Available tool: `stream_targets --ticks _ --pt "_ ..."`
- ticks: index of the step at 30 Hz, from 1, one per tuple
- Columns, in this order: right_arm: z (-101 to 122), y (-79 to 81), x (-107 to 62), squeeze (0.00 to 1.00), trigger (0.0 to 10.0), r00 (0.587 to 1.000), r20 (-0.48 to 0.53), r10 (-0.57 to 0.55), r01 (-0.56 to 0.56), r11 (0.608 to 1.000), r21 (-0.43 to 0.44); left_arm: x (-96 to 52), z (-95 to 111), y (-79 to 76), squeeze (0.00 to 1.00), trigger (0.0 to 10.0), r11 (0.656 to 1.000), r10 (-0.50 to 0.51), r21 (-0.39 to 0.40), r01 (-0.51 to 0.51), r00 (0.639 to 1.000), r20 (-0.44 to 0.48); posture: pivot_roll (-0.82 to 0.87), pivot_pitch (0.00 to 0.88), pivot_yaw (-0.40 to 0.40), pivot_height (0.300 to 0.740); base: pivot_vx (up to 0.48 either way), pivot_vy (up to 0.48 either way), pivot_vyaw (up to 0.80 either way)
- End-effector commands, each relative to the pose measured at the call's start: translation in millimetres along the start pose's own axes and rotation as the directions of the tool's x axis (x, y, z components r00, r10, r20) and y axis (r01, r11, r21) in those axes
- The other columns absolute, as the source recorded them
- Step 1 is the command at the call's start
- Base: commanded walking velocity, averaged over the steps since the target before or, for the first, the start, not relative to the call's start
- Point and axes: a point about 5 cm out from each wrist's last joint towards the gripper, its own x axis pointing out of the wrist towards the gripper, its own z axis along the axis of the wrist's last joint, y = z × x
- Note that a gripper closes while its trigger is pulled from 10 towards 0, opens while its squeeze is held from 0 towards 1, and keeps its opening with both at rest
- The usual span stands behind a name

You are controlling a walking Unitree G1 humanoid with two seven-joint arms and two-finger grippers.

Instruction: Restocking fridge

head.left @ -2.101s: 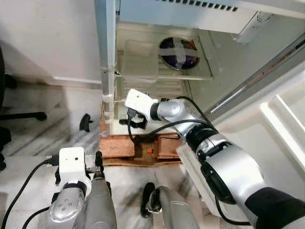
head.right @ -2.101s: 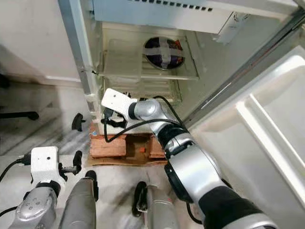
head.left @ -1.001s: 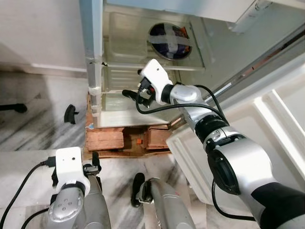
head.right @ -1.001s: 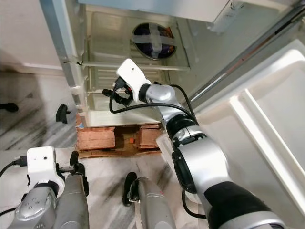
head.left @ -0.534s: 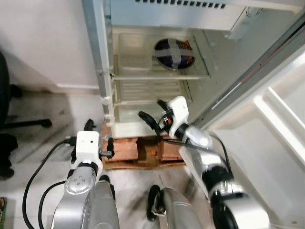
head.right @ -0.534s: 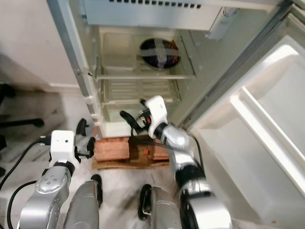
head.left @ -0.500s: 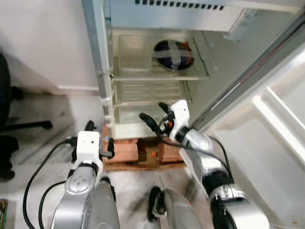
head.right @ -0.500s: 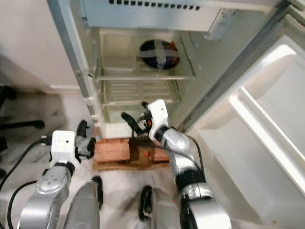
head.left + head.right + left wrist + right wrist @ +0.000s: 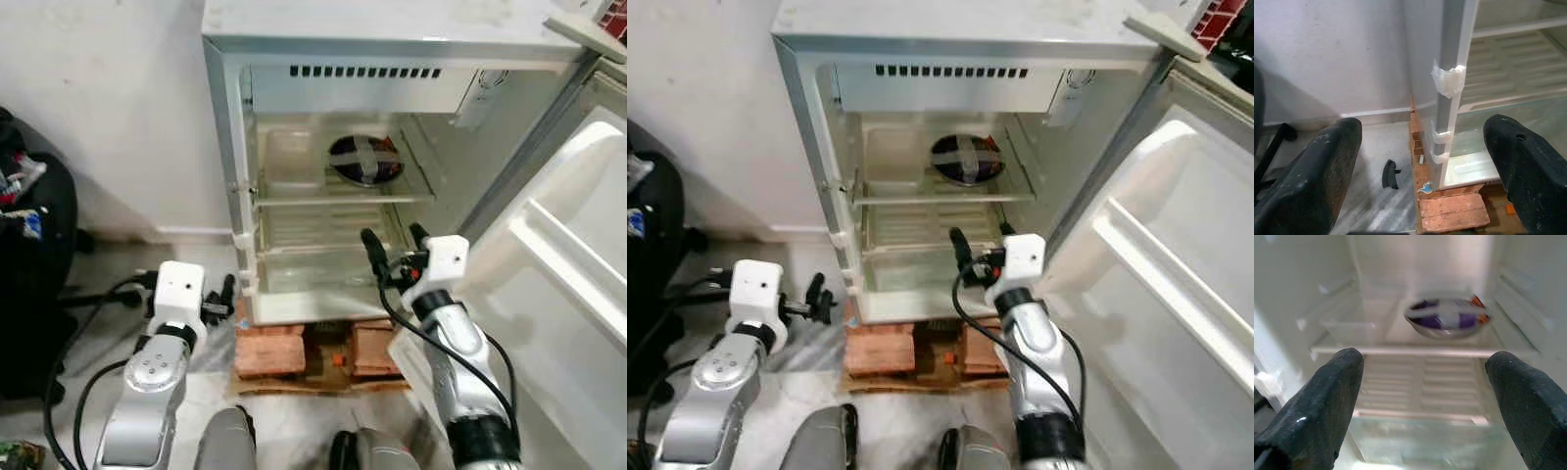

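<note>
Fridge (image 9: 323, 39) open, bowl (image 9: 364, 160) on upper shelf at 12 o'clock, probably taped, rigid, slippery; best gripped at rim. Right end effector (image 9: 978, 250) spread empty; left end effector (image 9: 1420, 166) likewise.

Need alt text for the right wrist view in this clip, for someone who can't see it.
The right end effector, its two black fingers spread wide and holding nothing, points into the open fridge. Between the fingers, a taped metal bowl with purple and orange showing sits on the upper shelf, with a slatted shelf below it.
</note>
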Motion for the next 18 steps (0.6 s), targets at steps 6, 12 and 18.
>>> stream_targets --ticks 6,12,18 --pt "12.7 2.2 4.3 0.00 10.0 1.000 0.009 0.009 -0.009 1.000 -0.025 5.0 1.3 -8.4 0.00 10.0 0.998 -0.042 0.043 0.041 0.999 0.020 0.15 0.021 -0.022 0.740 -0.334 0.000 0.00" --pt "18.8 7.0 13.3 0.00 10.0 1.000 0.020 0.005 -0.004 1.000 -0.016 8.5 5.5 -8.2 0.00 10.0 0.996 -0.061 0.061 0.058 0.997 0.044 0.17 0.021 -0.021 0.740 -0.306 0.000 0.00" --pt "20.1 8.9 12.0 0.00 10.0 1.000 0.007 0.006 -0.006 1.000 -0.017 7.8 5.6 -6.3 0.00 10.0 0.997 -0.052 0.061 0.049 0.997 0.051 0.17 0.025 -0.020 0.740 -0.271 0.000 0.00"
